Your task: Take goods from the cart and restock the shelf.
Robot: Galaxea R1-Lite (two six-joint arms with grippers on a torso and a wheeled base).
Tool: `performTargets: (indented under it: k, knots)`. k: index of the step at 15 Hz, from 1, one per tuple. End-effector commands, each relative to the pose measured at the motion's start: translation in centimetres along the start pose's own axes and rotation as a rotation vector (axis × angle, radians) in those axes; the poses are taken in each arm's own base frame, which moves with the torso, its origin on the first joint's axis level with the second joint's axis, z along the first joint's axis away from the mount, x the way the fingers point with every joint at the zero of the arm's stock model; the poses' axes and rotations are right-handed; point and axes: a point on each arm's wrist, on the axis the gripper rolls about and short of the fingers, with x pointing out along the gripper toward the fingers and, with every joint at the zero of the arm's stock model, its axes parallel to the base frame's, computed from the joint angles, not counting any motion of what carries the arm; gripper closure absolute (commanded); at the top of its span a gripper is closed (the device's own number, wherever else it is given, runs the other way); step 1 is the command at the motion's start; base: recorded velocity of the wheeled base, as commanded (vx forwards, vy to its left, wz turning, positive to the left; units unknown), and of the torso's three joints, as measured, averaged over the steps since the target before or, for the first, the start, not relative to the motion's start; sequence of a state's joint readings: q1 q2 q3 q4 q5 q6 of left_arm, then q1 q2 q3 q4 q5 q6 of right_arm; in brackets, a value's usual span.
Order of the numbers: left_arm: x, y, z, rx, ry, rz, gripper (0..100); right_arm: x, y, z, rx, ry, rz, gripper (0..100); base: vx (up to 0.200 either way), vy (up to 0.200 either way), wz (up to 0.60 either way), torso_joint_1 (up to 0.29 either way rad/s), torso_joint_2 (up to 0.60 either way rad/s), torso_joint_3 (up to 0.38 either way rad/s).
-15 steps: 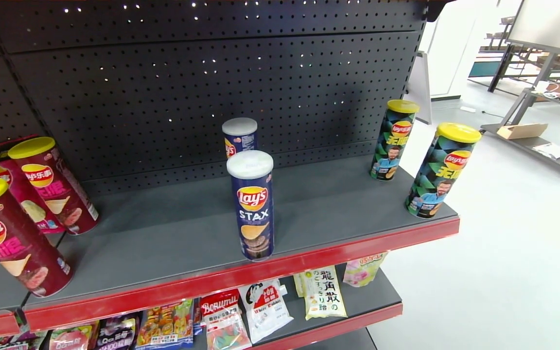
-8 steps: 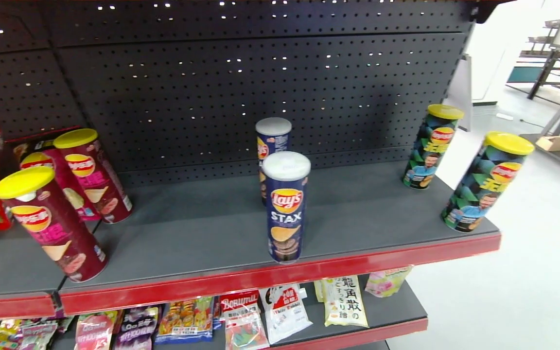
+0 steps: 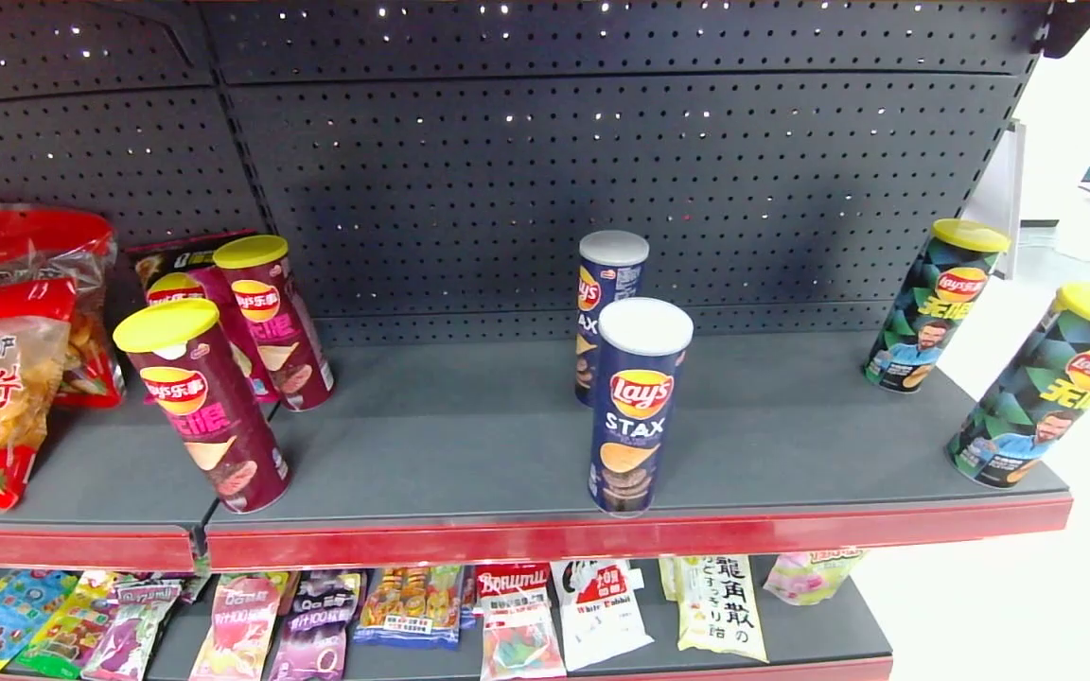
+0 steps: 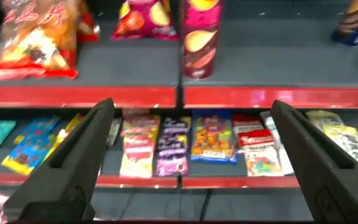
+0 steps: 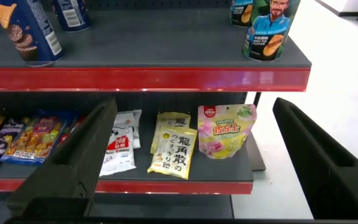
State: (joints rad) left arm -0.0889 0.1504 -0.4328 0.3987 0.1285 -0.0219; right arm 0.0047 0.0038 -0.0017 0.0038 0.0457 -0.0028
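Here, left gripper (image 4: 192, 104) and right gripper (image 5: 196, 102) agape before shelf (image 3: 469, 445).

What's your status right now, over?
Left gripper open, holding nothing. Right gripper likewise. Blue chip can stands at front edge of shelf.

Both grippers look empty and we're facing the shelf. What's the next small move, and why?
Probably turn toward the cart for a fresh can. The left gripper and right gripper are both open and empty in front of the shelf, so there is nothing to place yet, while bare board lies between the maroon chip cans and the blue chip cans.
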Motion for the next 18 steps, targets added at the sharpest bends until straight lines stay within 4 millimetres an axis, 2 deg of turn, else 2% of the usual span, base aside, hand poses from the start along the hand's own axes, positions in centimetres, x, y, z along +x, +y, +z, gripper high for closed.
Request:
performTargets:
  k: [1,2,4,5,6,7,12,14,15,16,18]
  knots:
    - [0.3,0.0,-0.3,-0.005,0.021,0.007,0,0.0,0.0,0.0,0.000,0.005,0.002,0,0.000,0.000,0.00,0.000,0.00,0.000]
    - [0.6,-0.1,-0.6,0.000,0.035,0.006,0,0.1,0.0,0.0,0.000,0.006,0.002,0,0.000,0.000,0.00,0.000,0.00,0.000]
    - [1.3,-0.1,-2.3,0.015,-0.074,-0.020,0,0.1,0.0,0.0,0.000,0.006,0.002,0,0.000,0.000,0.00,0.000,0.00,0.000]
    - [1.9,-0.1,-2.8,-0.014,-0.093,0.020,0,0.1,0.0,0.0,0.000,0.008,0.002,0,0.000,0.000,0.00,0.000,0.00,0.000]
    - [2.7,0.1,-4.5,-0.035,-0.051,0.123,0,0.1,0.0,0.0,0.000,0.008,0.002,0,0.000,0.000,0.00,0.000,0.00,0.000]
    - [3.0,0.1,-5.3,-0.022,-0.021,0.153,0,0.1,0.0,0.0,0.000,0.011,0.003,0,0.000,0.000,0.00,0.000,0.00,0.000]
    - [2.9,-0.1,-6.2,0.002,0.020,0.381,0,0.1,0.0,0.0,0.000,0.014,0.003,0,0.000,0.000,0.00,0.000,0.00,0.000]
    - [3.0,-0.2,-6.5,-0.026,0.005,0.317,0,0.1,0.0,0.0,0.002,0.015,0.003,0,0.000,0.000,0.00,0.000,0.00,0.000]
    - [2.5,-0.4,-6.7,-0.021,-0.065,0.094,0,0.1,0.0,0.0,0.000,0.017,0.005,0,0.000,0.000,0.00,0.000,0.00,0.000]
    - [2.5,-0.7,-6.7,-0.033,-0.059,-0.037,0,0.2,0.0,0.1,0.001,0.022,0.005,0,0.000,0.000,0.00,0.000,0.00,0.000]
    - [2.5,-0.7,-6.7,-0.024,-0.064,-0.037,0,0.2,0.0,0.0,0.001,0.026,0.009,0,0.000,0.000,0.00,0.000,0.00,0.000]
